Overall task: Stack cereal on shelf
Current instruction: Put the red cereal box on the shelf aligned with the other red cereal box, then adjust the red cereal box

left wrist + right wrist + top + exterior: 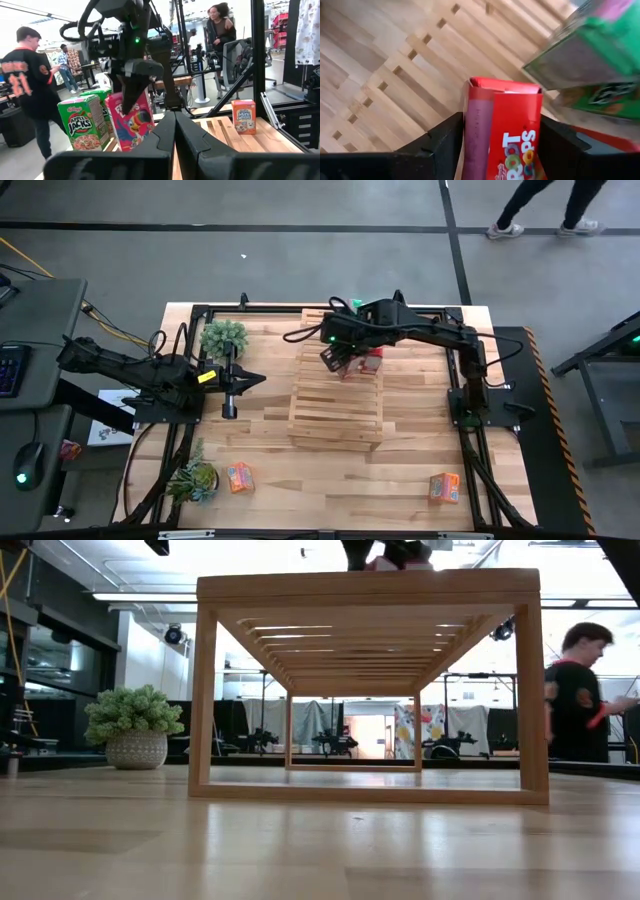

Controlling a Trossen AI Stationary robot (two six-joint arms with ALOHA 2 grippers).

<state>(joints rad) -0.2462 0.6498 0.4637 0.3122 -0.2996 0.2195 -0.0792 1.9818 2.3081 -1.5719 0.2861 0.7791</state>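
Note:
The shelf [335, 402], a pale slatted rack, stands mid-table. At its far end a red cereal box [132, 120] stands tilted, with two green cereal boxes [82, 125] close beside it. My right gripper [502, 150] reaches down over the red box, a finger on either side. One orange cereal box [239, 476] lies near the front left of the table. Another orange box [444, 487] sits at the front right. My left gripper [230, 395] waits shut and empty, left of the shelf. My right gripper has the red box's upper part between its two fingers. One finger [440, 145] is at the purple narrow side [477, 125] and the other at the opposite edge [537, 130]. They are still part open. The fingers slant down from above. The box tilts, its lower end hidden.
Two potted plants stand on the table, one at the far left [223, 337] and one at the near left [193, 478]. Black frame rails run along the table edges. People move about in the room beyond the table [575, 690].

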